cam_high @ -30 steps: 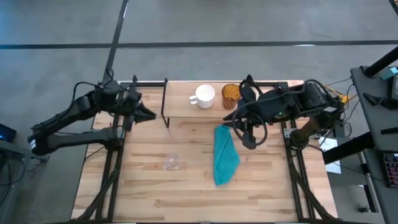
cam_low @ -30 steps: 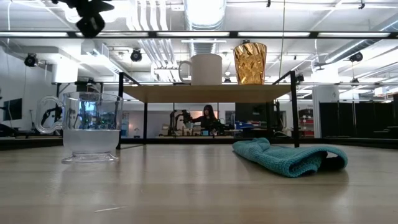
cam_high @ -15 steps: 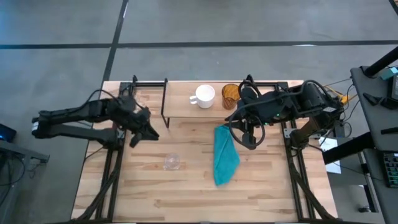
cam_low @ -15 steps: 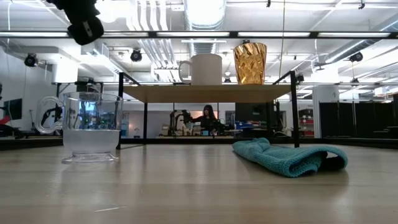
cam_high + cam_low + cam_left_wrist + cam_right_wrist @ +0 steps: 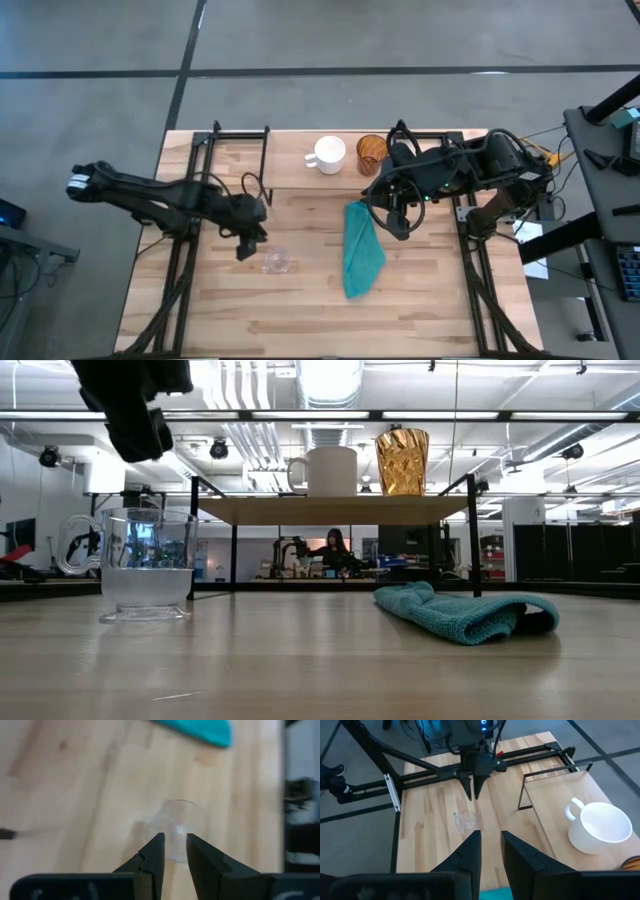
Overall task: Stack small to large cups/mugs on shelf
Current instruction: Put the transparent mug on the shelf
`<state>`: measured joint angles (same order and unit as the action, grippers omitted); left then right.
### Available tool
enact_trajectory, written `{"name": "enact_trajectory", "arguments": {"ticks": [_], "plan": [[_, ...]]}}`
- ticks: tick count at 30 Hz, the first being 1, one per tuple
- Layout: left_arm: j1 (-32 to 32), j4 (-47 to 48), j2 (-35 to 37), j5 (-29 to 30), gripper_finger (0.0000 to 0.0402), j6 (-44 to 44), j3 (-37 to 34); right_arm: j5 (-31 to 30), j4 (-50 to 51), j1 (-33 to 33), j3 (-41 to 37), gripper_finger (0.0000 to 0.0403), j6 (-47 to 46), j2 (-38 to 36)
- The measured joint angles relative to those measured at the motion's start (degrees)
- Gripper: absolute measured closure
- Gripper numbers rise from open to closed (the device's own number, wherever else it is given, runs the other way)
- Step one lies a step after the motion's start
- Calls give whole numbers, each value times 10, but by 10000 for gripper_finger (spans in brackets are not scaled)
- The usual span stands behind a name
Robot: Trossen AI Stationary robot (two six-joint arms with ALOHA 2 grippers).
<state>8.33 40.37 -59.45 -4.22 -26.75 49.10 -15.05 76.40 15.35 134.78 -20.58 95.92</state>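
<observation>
The small clear glass [image 5: 277, 261] [image 5: 148, 565] stands upright on its base on the table. My left gripper [image 5: 243, 252] [image 5: 174, 840] hangs slightly open above and just left of it, pointing down at it; it touches nothing. The white mug [image 5: 328, 153] [image 5: 597, 827] and the amber cup [image 5: 371, 150] [image 5: 402, 460] stand side by side on the shelf [image 5: 290, 175] [image 5: 330, 510]. My right gripper [image 5: 398, 228] [image 5: 489, 837] waits slightly open, in the air near the shelf's near edge.
A teal cloth [image 5: 362, 250] [image 5: 465, 612] lies crumpled on the table right of the glass, below the right arm. The shelf's board has bare room left of the mug. Black frame rails run along the table's left and right sides.
My left arm has swung from the table's far-left corner toward the near side and the right, and has come down over the clear glass; in the low view it has sunk into the picture's top. The glass, the mug and the amber cup have stayed put.
</observation>
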Motion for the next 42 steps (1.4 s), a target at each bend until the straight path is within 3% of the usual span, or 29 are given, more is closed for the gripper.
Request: {"name": "enact_trajectory", "arguments": {"ticks": [3,17,42], "plan": [[13,0,-28,31,336,-26,0,0,-1,0,0,335,0,2],[48,-27,-138,40,336,-59,5,2,-1,0,0,335,0,24],[48,-41,-136,70,336,-59,8,7,0,0,0,335,0,28]]}}
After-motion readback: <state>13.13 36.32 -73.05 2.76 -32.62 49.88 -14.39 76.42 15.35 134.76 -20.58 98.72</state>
